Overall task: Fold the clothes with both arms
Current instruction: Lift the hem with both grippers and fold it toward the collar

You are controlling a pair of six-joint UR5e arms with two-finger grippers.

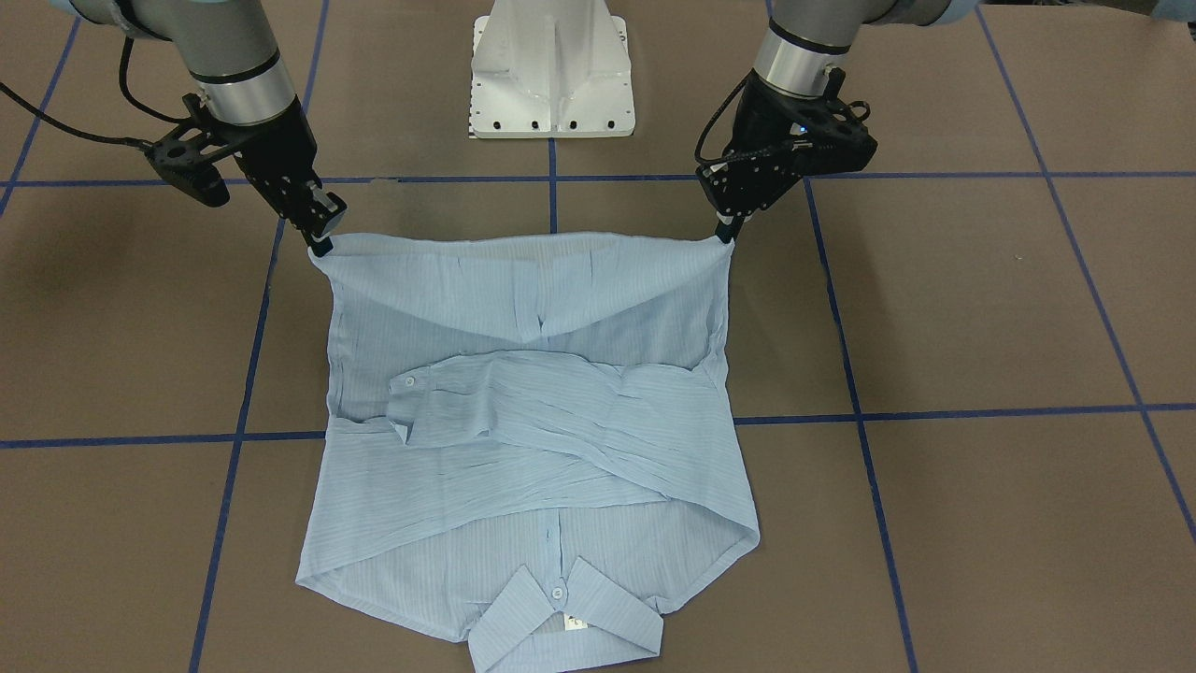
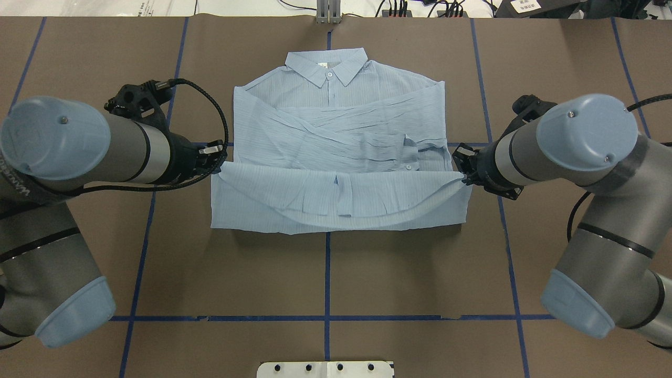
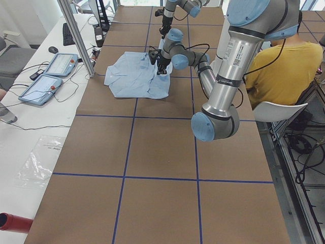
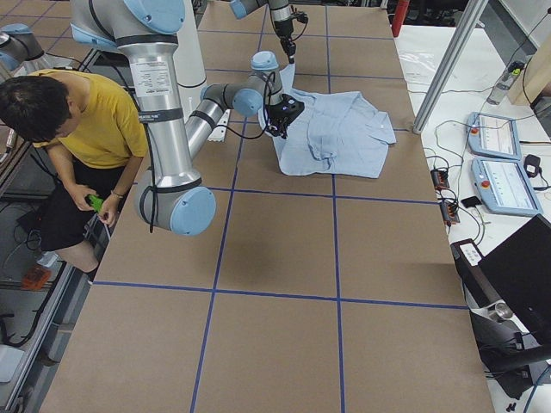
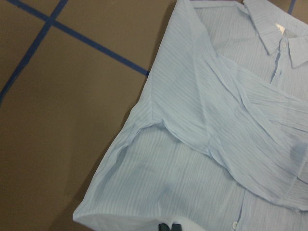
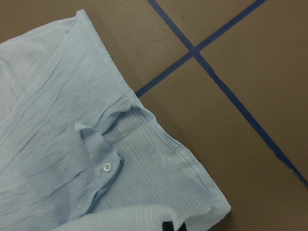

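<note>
Now I am holding the hem [image 1: 523, 241] raised for the bottom fold: left gripper [image 1: 727, 234] and right gripper [image 1: 320, 245] are each pinching a corner of the shirt [image 1: 523, 439], lying sleeves-crossed on the table [image 1: 934, 308]. Next, I reckon, carrying both corners evenly toward the collar [image 1: 561, 622].

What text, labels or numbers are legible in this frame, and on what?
None reads in full.
The neck label of the shirt: print too small.
The white lettering on the left arm: starts "WAN", rest blurred.
The sticker on that arm, left side view: too small.
</note>
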